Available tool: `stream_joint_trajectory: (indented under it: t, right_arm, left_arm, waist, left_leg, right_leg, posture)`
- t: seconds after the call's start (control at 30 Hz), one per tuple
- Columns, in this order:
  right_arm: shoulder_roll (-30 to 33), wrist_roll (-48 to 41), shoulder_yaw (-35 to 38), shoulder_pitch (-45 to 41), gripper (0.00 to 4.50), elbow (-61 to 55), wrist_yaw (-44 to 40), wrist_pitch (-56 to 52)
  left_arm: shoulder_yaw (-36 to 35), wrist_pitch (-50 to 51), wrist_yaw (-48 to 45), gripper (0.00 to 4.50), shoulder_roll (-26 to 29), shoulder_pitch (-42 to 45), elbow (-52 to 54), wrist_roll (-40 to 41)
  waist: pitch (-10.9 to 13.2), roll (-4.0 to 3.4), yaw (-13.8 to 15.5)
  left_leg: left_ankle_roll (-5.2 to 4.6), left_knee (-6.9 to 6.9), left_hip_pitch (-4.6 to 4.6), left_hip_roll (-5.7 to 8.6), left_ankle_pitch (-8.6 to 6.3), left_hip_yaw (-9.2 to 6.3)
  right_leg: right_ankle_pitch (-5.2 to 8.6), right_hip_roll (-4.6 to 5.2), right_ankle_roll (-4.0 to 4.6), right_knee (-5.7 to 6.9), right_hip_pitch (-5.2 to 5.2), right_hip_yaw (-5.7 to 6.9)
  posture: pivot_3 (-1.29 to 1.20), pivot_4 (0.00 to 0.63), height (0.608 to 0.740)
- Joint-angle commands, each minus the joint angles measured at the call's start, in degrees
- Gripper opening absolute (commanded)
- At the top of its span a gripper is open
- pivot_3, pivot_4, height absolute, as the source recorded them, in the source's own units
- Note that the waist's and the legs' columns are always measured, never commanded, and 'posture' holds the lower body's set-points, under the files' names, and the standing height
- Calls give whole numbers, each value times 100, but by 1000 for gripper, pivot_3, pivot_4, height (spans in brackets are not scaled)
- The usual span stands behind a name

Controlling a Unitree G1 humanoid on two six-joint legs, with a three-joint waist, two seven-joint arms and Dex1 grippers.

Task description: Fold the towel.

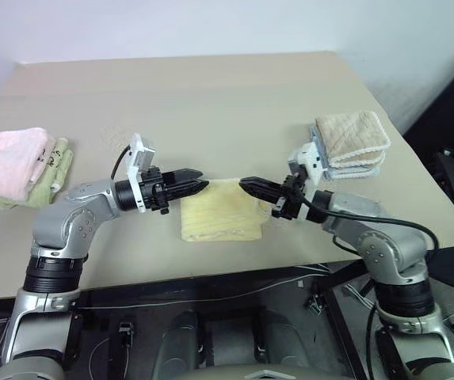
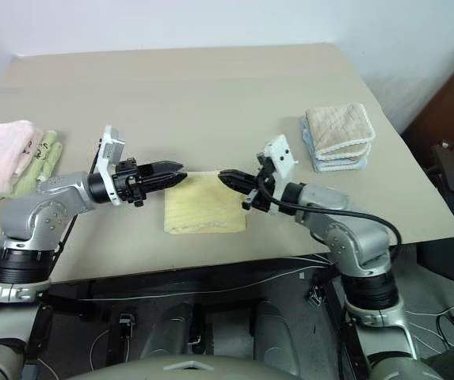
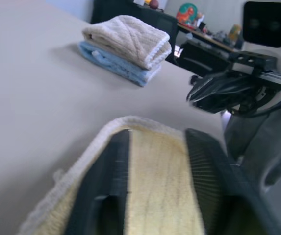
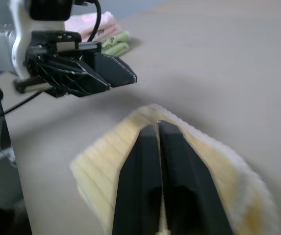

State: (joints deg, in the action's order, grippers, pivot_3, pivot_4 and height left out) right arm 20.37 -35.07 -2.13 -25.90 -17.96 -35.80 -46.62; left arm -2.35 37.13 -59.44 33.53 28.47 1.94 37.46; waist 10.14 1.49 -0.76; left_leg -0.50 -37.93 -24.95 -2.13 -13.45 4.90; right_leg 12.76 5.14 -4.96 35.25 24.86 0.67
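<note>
Near the tabletop's front edge lies the pale yellow towel, folded small. Above it, left gripper looks narrowly parted, right gripper shut, both seemingly empty. Soft, limp terry: I'd pinch corners at the hem.

No legible text, label, brand, number or sign in any view. Dark marks on the folded green cloth, left edge of the frame beside the pink one, are too small to read.
</note>
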Motion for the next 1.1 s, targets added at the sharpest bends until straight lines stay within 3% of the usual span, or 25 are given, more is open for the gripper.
stream_joint_trajectory:
  t: [0.03,0.07,0.27,0.57,0.73,0.83,0.93,1.1]
  right_arm:
    - [-351,136,-69,-371,0,504,113,348]
    - [-455,254,-141,-446,0,717,146,452]
    - [-841,662,-345,-488,0,1278,326,786]
    - [-991,865,-733,387,0,1193,376,741]
    - [-1167,1169,-951,441,0,1526,495,901]
    - [-1018,1377,-1049,419,0,1656,366,1008]
    - [-746,1327,-922,433,579,1512,98,1027]
    - [-155,1190,-721,339,2215,1113,-366,929]
  left_arm:
    - [322,-603,-328,382,-95,87,-203,-390]
    - [431,-880,-315,29,-194,174,-360,-593]
    - [683,-1684,-226,29,-681,339,-901,-1155]
    - [930,-2439,-743,29,-13,-903,-794,-1766]
    - [804,-2606,-572,29,-86,-951,-1048,-1766]
    - [654,-2197,-537,29,-157,-836,-942,-1458]
    - [503,-1776,-666,0,-79,-813,-687,-1122]
    - [163,-1128,-828,0,206,-859,-230,-585]
  waist:
    - [-1,-1,-3]
    - [-1,-1,0]
    - [-1,-1,-2]
    - [-2,-5,-33]
    - [-6,-7,-34]
    - [-8,-7,-35]
    - [-8,-8,-32]
    - [-7,-8,-15]
  left_leg:
    - [0,0,1,0,0,1]
    - [0,0,0,2,0,2]
    - [-1,0,-16,12,0,0]
    - [-2,5,-35,1,-1,3]
    - [3,-5,-27,-19,0,3]
    - [3,-5,-24,-22,0,4]
    - [3,-5,-25,-24,1,4]
    - [3,-6,-28,-24,1,5]
  right_leg:
    - [0,0,0,0,0,0]
    - [0,0,1,0,0,0]
    - [-1,0,-1,-1,11,2]
    - [-10,-8,-17,19,47,2]
    - [-3,-7,2,18,37,2]
    - [-3,-8,2,19,37,2]
    - [-3,-11,2,19,37,2]
    - [-3,-11,2,15,37,2]
  posture:
    - [0,150,740]
    - [0,150,740]
    - [0,150,740]
    - [0,150,740]
    - [0,150,740]
    - [0,150,740]
    - [0,150,740]
    - [0,150,740]
